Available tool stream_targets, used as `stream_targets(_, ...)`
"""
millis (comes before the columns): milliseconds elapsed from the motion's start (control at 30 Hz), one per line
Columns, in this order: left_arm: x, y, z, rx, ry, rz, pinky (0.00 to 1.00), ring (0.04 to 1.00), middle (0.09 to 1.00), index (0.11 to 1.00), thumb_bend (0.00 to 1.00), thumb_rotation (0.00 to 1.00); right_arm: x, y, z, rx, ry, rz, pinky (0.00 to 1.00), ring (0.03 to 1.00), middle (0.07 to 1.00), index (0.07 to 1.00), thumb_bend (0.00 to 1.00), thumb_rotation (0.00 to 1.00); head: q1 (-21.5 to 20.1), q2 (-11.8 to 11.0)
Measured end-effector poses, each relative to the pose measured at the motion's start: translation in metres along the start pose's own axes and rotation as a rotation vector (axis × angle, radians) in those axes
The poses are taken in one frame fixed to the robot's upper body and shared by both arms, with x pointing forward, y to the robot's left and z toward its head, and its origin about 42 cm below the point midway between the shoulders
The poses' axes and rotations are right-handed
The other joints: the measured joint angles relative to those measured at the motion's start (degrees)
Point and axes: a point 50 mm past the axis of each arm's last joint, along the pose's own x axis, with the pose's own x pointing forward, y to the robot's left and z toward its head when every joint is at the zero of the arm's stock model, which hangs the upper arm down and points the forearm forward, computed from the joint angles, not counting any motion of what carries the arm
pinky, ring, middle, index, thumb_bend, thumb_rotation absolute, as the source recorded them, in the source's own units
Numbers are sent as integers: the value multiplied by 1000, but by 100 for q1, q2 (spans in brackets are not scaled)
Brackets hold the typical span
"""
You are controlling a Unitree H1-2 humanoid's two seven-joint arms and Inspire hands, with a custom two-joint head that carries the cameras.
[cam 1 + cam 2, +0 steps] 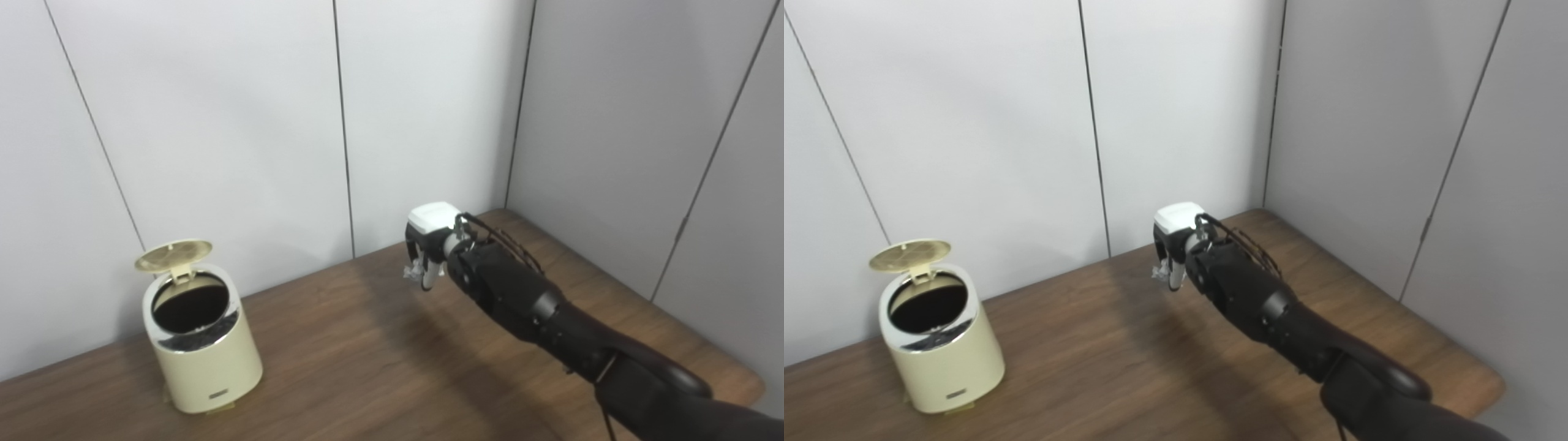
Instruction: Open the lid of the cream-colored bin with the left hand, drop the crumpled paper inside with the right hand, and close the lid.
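Left eye view: cream-colored cylindrical bin [205, 352] stands upright on the dark brown wood-grain table [367, 367], at the far left, close to the grey panelled wall [214, 122]. Its round cream lid [173, 255] is raised on the rear hinge and tilted back toward the wall, so the mouth is uncovered. Interior reads dark; contents cannot be made out. A shiny metallic ring rims the opening.

Right hand [429, 248], black with a white back plate, is raised above the table near its far edge, about mid-frame, well apart from the bin and to its right. The black right forearm [520, 300] enters from the lower right corner and runs diagonally up and left. Fingers point downward and are curled in around a small crumpled white paper [413, 269], which shows just below and left of the palm. Most of the paper is hidden by the hand; only a ragged pale edge is visible. The paper hangs clear of the table surface, and a soft shadow lies on the wood beneath the arm.

Right eye view: same layout. Left hand appears in neither view, so its state is unknown.
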Motion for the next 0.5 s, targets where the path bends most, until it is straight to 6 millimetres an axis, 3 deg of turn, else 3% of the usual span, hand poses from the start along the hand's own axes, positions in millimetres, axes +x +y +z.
stream_targets(167, -5, -9, 4, 2, -7, 12, 754, 838, 852, 843, 599, 848, -9, -21, 13, 8, -69, -16, 302, 399, 495, 504, 519, 0, 308, 62)
stream_targets(333, -5, -13, 4, 7, -7, 3, 815, 872, 875, 867, 575, 856, -13, -32, 22, -53, -151, -12, 295, 392, 464, 508, 521, 0, 650, 105)
stream_targets(400, -4, -15, 5, 9, -7, 0, 832, 881, 882, 876, 552, 866, -16, -41, 27, -78, -150, -6, 244, 407, 489, 489, 521, 0, 765, 114)
stream_targets(500, -5, -19, 7, 25, -8, -8, 840, 888, 887, 885, 463, 896, -28, -60, 38, -79, -182, -59, 242, 386, 472, 501, 518, 0, 967, 141)
